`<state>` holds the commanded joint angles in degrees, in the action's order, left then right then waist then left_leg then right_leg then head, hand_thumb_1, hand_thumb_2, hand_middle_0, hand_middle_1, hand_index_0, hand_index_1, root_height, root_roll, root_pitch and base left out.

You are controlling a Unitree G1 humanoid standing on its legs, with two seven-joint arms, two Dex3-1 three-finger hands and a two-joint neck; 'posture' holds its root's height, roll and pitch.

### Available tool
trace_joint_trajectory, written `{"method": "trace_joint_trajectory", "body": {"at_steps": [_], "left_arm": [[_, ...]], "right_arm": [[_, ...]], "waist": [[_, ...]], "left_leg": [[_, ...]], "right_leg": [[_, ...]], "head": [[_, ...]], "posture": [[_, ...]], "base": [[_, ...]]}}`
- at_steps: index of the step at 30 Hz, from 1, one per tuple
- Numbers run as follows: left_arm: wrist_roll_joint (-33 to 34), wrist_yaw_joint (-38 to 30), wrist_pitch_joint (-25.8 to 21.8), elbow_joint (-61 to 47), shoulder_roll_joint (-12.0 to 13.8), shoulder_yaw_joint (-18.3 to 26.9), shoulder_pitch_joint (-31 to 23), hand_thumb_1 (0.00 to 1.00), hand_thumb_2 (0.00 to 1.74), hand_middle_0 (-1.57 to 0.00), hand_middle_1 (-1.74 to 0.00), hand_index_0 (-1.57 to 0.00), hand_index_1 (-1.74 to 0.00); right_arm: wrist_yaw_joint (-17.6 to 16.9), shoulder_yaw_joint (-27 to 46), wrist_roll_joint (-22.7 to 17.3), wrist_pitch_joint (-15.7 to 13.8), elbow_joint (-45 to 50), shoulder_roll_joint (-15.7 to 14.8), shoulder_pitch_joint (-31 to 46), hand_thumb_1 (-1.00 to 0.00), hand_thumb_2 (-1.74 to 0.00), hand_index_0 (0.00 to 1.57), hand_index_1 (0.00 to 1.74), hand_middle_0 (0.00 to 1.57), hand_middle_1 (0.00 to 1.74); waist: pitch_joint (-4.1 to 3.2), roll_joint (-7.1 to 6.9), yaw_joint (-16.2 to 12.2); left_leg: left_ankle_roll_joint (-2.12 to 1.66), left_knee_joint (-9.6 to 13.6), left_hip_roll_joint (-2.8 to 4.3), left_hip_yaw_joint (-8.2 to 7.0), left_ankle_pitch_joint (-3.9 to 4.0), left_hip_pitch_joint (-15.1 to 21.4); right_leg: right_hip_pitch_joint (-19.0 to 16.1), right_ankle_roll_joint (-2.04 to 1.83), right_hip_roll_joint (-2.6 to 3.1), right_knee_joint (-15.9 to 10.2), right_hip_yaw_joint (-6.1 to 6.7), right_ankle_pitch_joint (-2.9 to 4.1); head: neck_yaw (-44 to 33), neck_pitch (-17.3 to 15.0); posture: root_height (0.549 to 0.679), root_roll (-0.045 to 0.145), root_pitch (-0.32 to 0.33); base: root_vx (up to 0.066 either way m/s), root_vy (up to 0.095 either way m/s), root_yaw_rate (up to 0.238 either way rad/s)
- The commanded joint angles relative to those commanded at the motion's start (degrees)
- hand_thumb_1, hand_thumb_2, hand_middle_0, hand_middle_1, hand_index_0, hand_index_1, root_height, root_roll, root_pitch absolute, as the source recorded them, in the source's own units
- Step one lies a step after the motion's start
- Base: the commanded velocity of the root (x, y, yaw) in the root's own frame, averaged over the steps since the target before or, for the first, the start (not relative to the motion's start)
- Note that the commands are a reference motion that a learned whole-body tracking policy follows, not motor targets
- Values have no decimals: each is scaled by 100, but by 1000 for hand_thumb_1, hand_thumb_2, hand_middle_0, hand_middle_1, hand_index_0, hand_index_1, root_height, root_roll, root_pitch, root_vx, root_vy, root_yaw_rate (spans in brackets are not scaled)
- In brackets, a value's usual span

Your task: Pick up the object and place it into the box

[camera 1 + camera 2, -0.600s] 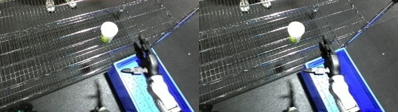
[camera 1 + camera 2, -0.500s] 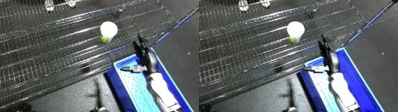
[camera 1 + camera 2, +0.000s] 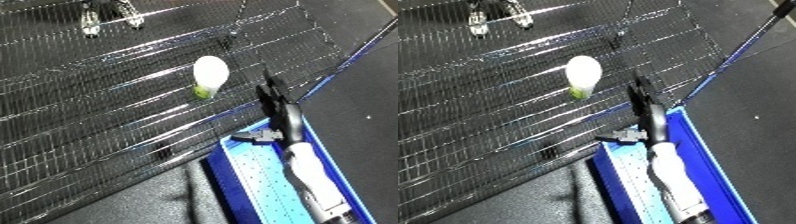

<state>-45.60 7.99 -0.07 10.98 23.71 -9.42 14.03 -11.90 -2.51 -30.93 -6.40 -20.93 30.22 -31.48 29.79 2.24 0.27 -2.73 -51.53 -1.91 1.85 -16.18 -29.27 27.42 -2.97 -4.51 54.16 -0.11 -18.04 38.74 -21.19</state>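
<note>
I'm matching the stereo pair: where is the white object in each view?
Left eye view: white object on the wire mesh, just above center.
Right eye view: white object left of center, upper half.
Shared landmark: the blue bin at lower right, right hand reaching past it.

Right forearm reaching up from the lower edge, black hand [image 3: 274, 102] extended, fingers straight

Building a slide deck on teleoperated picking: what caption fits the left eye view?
Right hand reaches toward a white and green object on the wire mesh surface, above the blue bin.
</note>
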Motion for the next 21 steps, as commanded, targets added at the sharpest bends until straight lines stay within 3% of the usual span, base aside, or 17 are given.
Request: {"method": "trace_joint_trajectory", "body": {"at_steps": [1, 2, 4, 5, 6, 8, 10, 12, 21], "left_arm": [[-38, -29, 18, -33, 52, -35, 92, 1000, 1740, -1570, -1740, -1570, -1740], [-38, -29, 18, -33, 52, -35, 92, 1000, 1740, -1570, -1740, -1570, -1740], [-119, -87, 54, -108, 151, -98, 252, 1000, 1740, -1570, -1740, -1570, -1740], [-119, -87, 54, -108, 151, -98, 252, 1000, 1740, -1570, -1740, -1570, -1740], [-176, -107, 65, -157, 227, -120, 359, 1000, 1740, -1570, -1740, -1570, -1740], [-226, -111, 71, -205, 303, -122, 449, 1000, 1740, -1570, -1740, -1570, -1740], [-253, -114, 75, -229, 341, -120, 497, 1000, 1740, -1570, -1740, -1570, -1740], [-354, -119, 111, -314, 469, -105, 652, 1000, 1740, -1570, -1740, -1570, -1740], [-535, -228, 249, -493, 618, -172, 1135, 1000, 1740, -1570, -1740, -1570, -1740]], "right_arm": [[-50, -31, -85, -75, -174, 85, -203, 0, 0, 0, 0, 0, 0], [-50, -31, -85, -75, -174, 85, -203, 0, 0, 0, 0, 0, 0], [-175, -94, -199, -193, -434, 227, -561, 0, 0, 0, 0, 0, 0], [-175, -94, -199, -193, -434, 227, -561, 0, 0, 0, 0, 0, 0], [-281, -140, -271, -262, -585, 331, -812, 0, 0, 0, 0, 0, 0], [-374, -179, -304, -295, -688, 422, -1022, 0, 0, 0, 0, 0, 0], [-423, -205, -311, -305, -738, 465, -1125, 0, 0, 0, 0, 0, 0], [-565, -300, -309, -310, -882, 594, -1437, 0, 0, 0, 0, 0, 0], [-840, -577, -232, -195, -1214, 700, -2183, 0, 0, 0, 0, 0, 0]], "waist": [[0, 27, 19], [0, 27, 19], [0, 83, 58], [0, 83, 58], [0, 123, 89], [0, 159, 118], [0, 175, 134], [0, 226, 182], [0, 340, 288]], "left_leg": [[22, 5, -12, 4, -31, -77], [22, 5, -12, 4, -31, -77], [66, 30, -37, 9, -84, -221], [66, 30, -37, 9, -84, -221], [97, 61, -57, 14, -99, -333], [121, 98, -79, 20, -93, -434], [132, 116, -90, 25, -89, -488], [160, 151, -126, 40, -84, -671], [234, 98, -221, 80, -107, -1310]], "right_leg": [[122, 2, 3, 39, -1, 1], [122, 2, 3, 39, -1, 1], [355, 1, 6, 108, -4, 0], [355, 1, 6, 108, -4, 0], [527, 1, 10, 154, -11, -5], [678, 2, 15, 194, -25, -14], [752, 3, 17, 214, -33, -20], [988, 11, 15, 281, -67, -41], [1720, 14, -15, 517, -184, -95]], "head": [[74, 293], [74, 293], [164, 761], [164, 761], [210, 1063], [255, 1299], [268, 1371], [309, 1649], [276, 2011]], "posture": [[619, 71, -58], [619, 71, -58], [617, 68, -30], [617, 68, -30], [615, 66, -8], [613, 63, 11], [612, 62, 21], [609, 60, 51], [598, 50, 134]], "base": [[-69, -19, 35], [-69, -19, 35], [-81, -17, 32], [-86, -18, 30], [-97, -20, 38], [-97, -22, 41], [-92, -21, 42], [-99, -20, 58], [-87, -19, 57]]}}
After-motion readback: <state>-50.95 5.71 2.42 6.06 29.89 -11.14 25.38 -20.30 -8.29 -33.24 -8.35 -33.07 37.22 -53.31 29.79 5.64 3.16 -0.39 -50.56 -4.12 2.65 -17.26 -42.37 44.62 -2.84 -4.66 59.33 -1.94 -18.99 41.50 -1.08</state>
